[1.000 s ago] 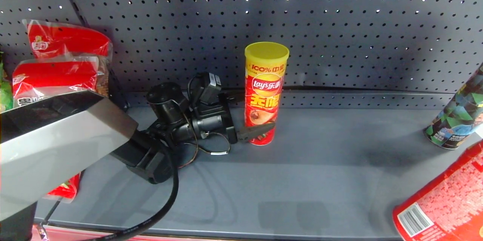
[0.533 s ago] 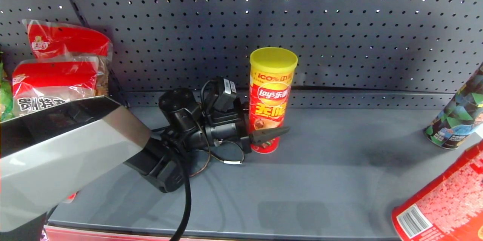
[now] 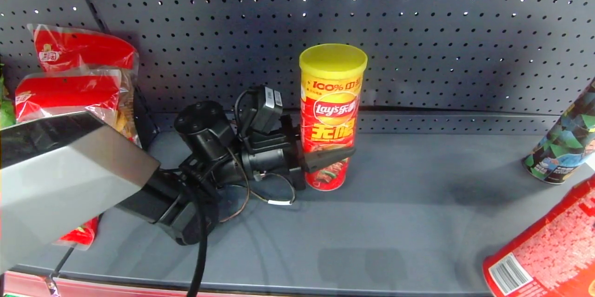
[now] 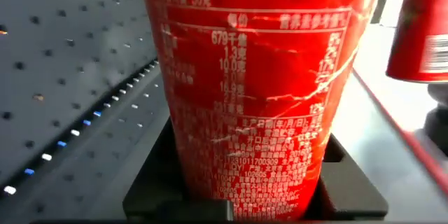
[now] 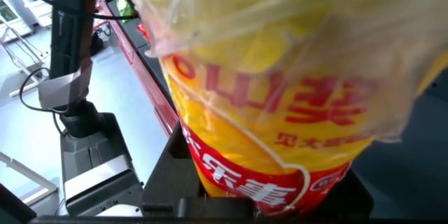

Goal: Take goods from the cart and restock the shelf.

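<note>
A tall red chips can with a yellow lid is held upright just above the middle of the grey shelf, close to the pegboard back. My left gripper comes in from the left and is shut on the can's lower half; one dark finger crosses its front. In the left wrist view the can sits between the gripper's two sides. My right gripper is shut on a yellow and red chips can in clear wrapping.
Red snack bags stand at the shelf's left end. A dark patterned can leans at the right, with a red barcoded package in front of it. Open shelf floor lies between the chips can and these. The pegboard closes the back.
The left gripper and the chips can shifted a little to the right, then rose slightly and came nearer the camera. The gripper closed on the can.
</note>
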